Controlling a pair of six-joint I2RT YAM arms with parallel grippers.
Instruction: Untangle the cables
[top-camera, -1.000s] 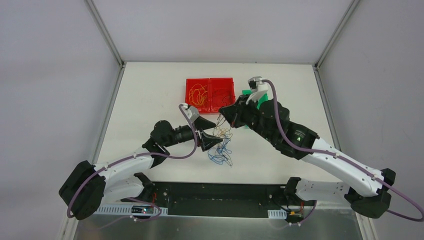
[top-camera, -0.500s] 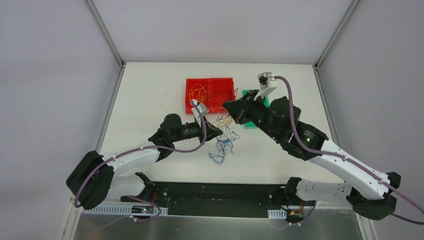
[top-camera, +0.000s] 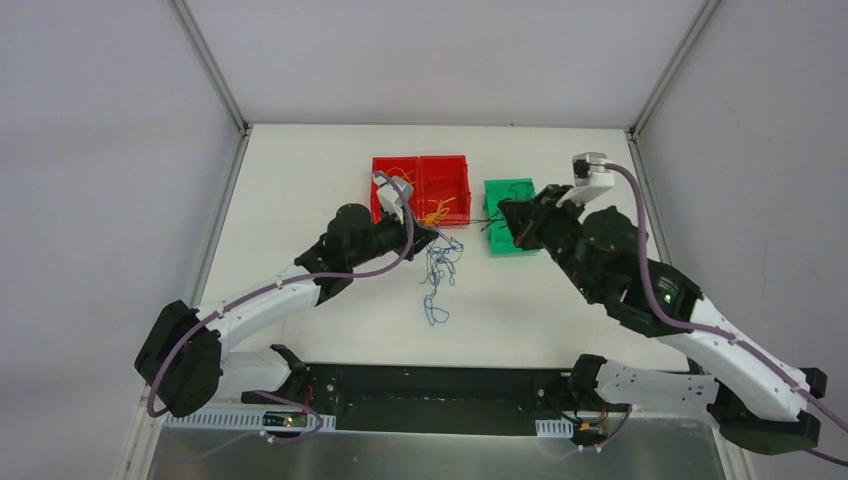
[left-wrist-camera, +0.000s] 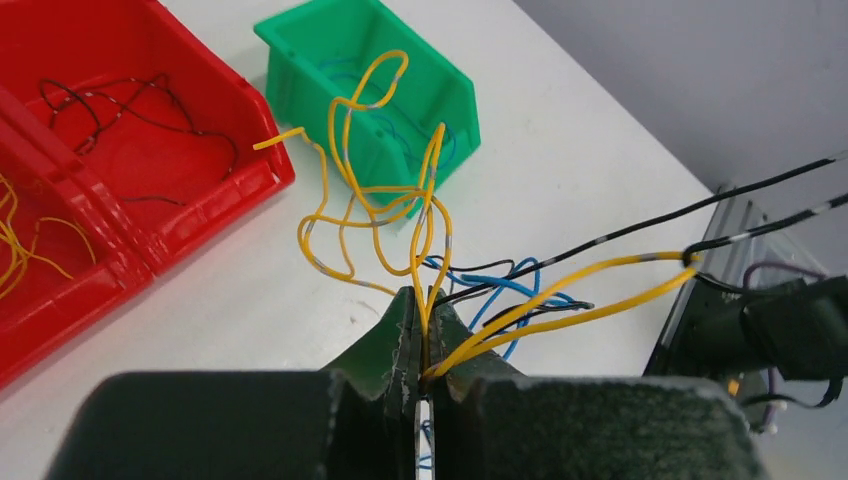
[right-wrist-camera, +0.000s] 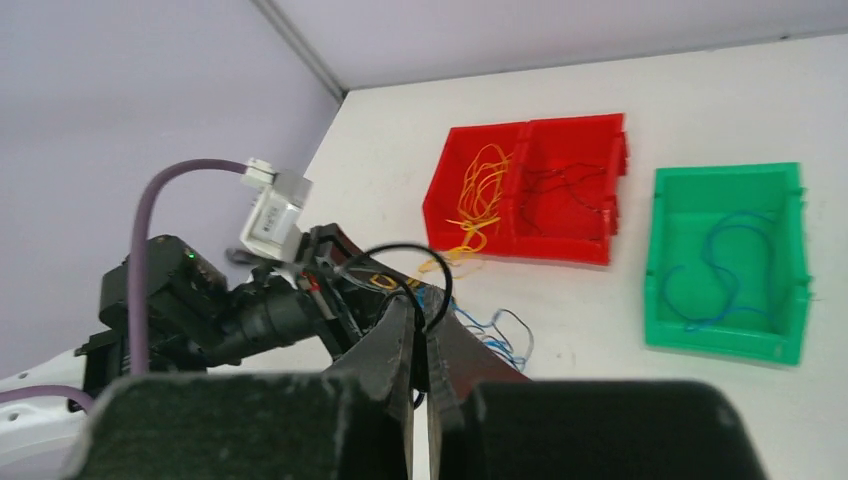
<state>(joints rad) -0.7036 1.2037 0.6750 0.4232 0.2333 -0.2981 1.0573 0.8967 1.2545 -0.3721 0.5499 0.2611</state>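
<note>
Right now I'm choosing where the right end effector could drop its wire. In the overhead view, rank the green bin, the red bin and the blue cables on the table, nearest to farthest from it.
1. The green bin, under the right end effector, at its left edge.
2. The red bin, next over on the left.
3. The blue cables, in front of the red bin, nearer the arm bases.

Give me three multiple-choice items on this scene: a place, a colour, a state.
1. From above, the green bin stands: A left of the red bin; B right of it; C on it.
2. The green bin holds: A a blue cable; B a white cable; C a pink cable.
3. The left gripper is: A wide open; B shut on a yellow cable; C shut on nothing.
B, green sits rightward; A, a blue loop lies inside; B, yellow cable leaves the closed jaws.
</note>
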